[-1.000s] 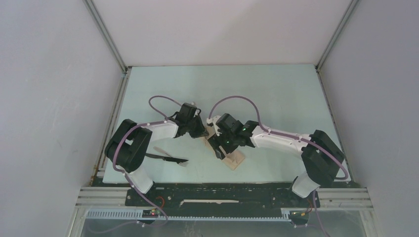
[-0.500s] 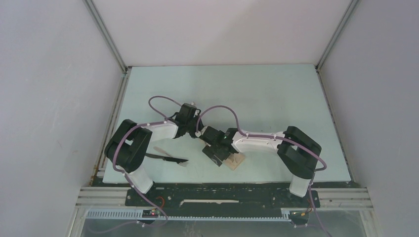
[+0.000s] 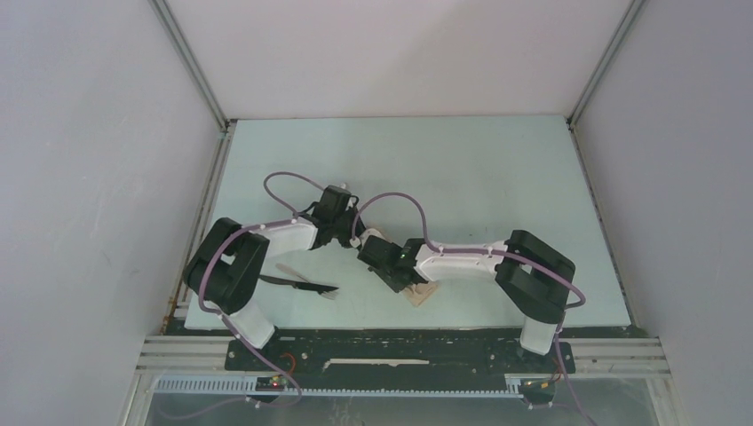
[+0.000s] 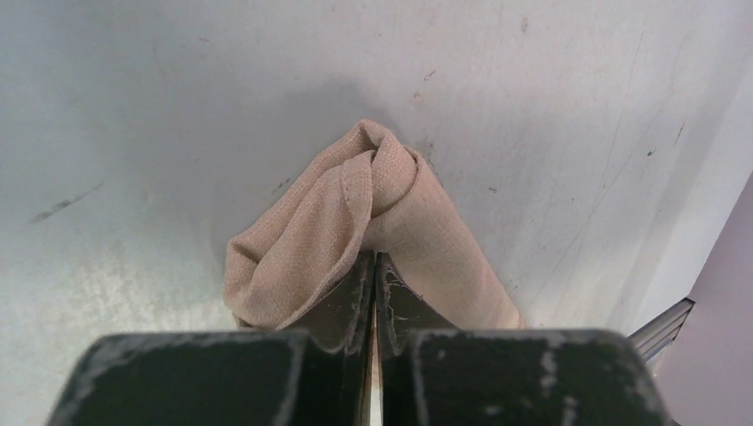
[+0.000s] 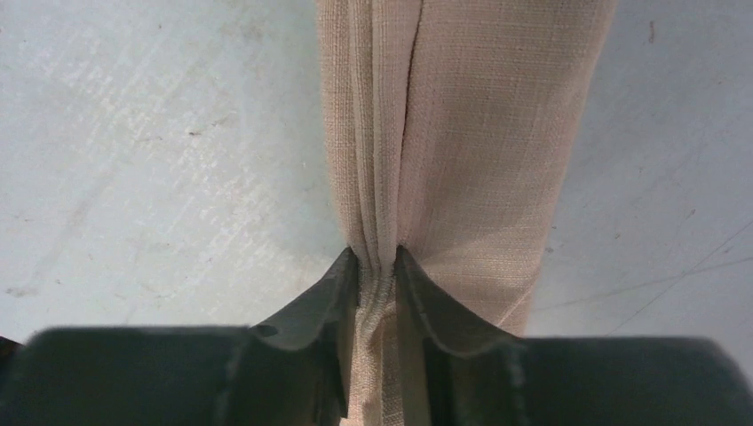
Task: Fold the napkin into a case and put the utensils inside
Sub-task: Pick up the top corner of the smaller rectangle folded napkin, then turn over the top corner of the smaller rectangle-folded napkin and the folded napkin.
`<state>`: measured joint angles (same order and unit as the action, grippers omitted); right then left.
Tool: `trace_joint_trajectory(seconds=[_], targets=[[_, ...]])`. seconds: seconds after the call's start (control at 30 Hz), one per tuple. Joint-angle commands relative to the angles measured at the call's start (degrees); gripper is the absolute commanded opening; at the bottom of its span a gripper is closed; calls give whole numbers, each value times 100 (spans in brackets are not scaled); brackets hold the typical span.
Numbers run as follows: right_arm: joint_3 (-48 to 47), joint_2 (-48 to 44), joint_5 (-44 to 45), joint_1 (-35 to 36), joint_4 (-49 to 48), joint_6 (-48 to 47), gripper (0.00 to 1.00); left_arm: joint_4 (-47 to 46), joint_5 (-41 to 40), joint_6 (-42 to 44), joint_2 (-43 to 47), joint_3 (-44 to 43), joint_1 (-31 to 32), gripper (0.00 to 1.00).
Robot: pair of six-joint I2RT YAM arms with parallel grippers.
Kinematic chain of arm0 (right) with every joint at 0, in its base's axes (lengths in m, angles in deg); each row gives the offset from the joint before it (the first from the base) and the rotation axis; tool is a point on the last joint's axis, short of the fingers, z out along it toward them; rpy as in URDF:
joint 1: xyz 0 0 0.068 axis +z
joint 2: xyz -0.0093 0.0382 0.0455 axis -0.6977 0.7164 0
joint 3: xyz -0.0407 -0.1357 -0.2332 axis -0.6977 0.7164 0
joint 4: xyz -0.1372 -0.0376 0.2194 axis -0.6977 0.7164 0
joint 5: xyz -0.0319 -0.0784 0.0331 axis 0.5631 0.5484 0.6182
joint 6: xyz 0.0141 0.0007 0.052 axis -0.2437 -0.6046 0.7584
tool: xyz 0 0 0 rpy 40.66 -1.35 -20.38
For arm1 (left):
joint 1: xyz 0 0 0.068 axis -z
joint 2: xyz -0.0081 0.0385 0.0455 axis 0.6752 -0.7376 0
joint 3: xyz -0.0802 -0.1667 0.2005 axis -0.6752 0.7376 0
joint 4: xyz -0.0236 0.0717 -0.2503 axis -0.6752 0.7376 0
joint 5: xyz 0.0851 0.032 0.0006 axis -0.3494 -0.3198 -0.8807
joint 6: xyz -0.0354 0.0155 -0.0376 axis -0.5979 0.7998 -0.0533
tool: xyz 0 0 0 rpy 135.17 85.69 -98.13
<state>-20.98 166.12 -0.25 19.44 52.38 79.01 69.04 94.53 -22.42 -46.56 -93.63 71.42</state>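
Observation:
The tan napkin (image 3: 424,291) is bunched into a narrow folded strip near the table's front middle, mostly hidden under both grippers. My left gripper (image 4: 374,256) is shut, empty, its tips at one rolled end of the napkin (image 4: 306,240). Its black head (image 3: 357,236) sits just left of the right one. My right gripper (image 5: 376,254) is shut on the stacked edge layers of the napkin (image 5: 484,133), which runs straight ahead of it. From above, my right gripper (image 3: 396,277) is low over the cloth. The utensils lie to the left: a black piece (image 3: 297,283) and a pale one (image 3: 289,271).
The pale table (image 3: 497,177) is bordered by white walls and metal frame rails (image 3: 204,204). The left arm's upper link (image 3: 226,266) stands close beside the utensils. The two wrists are nearly touching, with purple cables arching above them.
My right arm has lowered and turned its gripper, and its jaws have closed from wide apart onto the napkin's layers. The left gripper has stayed in place.

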Motion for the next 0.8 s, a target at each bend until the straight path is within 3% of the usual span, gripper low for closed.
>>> trace_joint_trajectory(seconds=[0.0,0.17,0.3,0.47,0.77], targets=[[382,-176,154,33,-425,272,25,250,79,283,660,-19,-176,8],[422,-458,-152,-72,-546,306,0,924,189,519,1948,-47,-609,20],[478,-751,-913,-236,-681,477,0,1637,99,820,3015,-146,-1042,30],[702,-1246,-2615,-522,-1302,998,0,2427,-179,1089,3858,-253,-1382,33],[2218,-1736,-5057,-1740,-4082,2874,0,2377,313,844,4116,310,-1394,30]])
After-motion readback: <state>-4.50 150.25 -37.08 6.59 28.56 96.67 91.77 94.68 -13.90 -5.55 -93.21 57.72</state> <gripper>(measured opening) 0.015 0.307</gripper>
